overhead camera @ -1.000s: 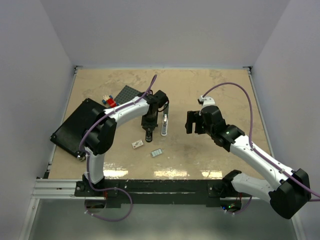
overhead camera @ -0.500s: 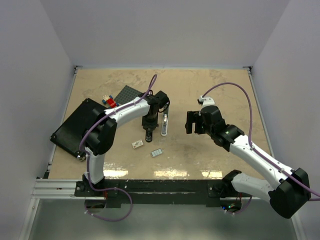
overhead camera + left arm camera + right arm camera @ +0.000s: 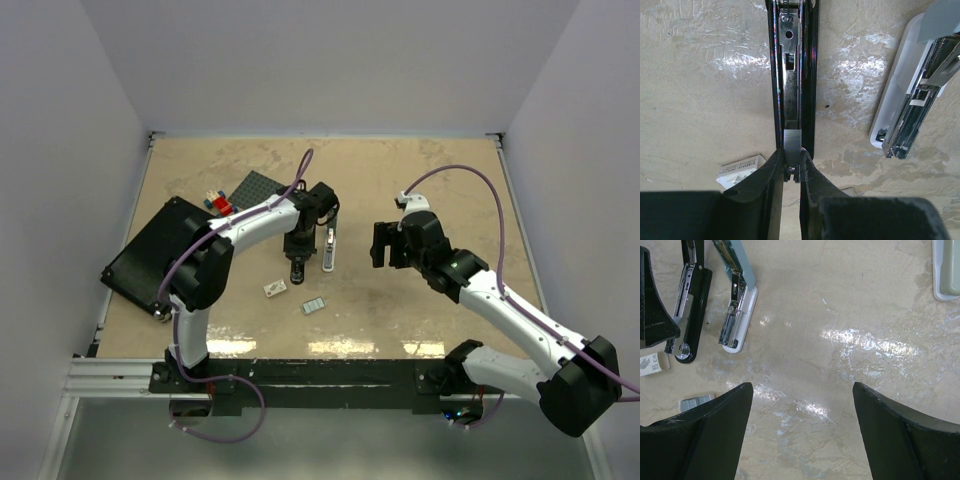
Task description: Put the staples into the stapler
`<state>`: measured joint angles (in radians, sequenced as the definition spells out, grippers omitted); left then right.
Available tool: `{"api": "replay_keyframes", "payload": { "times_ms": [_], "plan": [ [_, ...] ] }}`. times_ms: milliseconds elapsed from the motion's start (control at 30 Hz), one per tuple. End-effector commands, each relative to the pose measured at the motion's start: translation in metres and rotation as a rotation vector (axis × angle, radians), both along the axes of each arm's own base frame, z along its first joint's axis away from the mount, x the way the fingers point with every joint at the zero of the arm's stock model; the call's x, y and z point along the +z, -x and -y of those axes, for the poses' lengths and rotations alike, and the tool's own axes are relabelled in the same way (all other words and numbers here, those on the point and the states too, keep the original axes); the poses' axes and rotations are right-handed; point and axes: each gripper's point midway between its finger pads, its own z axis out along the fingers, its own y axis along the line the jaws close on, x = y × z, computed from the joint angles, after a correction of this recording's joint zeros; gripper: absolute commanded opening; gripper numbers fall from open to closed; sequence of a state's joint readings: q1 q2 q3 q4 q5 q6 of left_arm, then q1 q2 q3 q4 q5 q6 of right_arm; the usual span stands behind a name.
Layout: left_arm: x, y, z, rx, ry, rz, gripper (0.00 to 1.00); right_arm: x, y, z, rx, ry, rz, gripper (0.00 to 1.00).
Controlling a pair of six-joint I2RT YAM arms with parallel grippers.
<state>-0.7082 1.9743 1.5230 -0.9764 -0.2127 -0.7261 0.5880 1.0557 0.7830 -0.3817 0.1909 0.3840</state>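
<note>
Left gripper (image 3: 791, 161) is pinching narrowly on a small grey piece (image 3: 792, 141) sitting in the open channel of the black stapler (image 3: 792, 75). Whether that piece is a staple strip or the stapler's own pusher cannot be told. Right gripper (image 3: 801, 386) is hovering wide open over bare table, holding nothing. Staples (image 3: 314, 305) are lying flat on the table, on the near side of the black stapler, close to a white box (image 3: 275, 288) and apart from both grippers. Judged step: the arm is working at the magazine channel, and loading is not yet complete. The next move is calling for straight alignment with the channel and a light grip, since the parts are small. A white stapler (image 3: 910, 100) is lying open just beside the black one. The table (image 3: 430, 180) is showing a beige marbled, glossy top with glare, and plain white walls are enclosing it.
</note>
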Motion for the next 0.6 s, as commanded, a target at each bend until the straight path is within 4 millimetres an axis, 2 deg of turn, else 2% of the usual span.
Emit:
{"api": "replay_keyframes", "payload": {
  "times_ms": [0, 567],
  "plan": [
    [0.0128, -0.0009, -0.0008, 0.024, 0.017, 0.043, 0.03, 0.0126, -0.0062, -0.0026, 0.005, -0.012, 0.036, 0.85],
    [0.0185, -0.0011, -0.0016, 0.011, -0.033, 0.055, 0.03, 0.0113, -0.0049, -0.0021, 0.016, 0.004, 0.024, 0.85]
  ]
}}
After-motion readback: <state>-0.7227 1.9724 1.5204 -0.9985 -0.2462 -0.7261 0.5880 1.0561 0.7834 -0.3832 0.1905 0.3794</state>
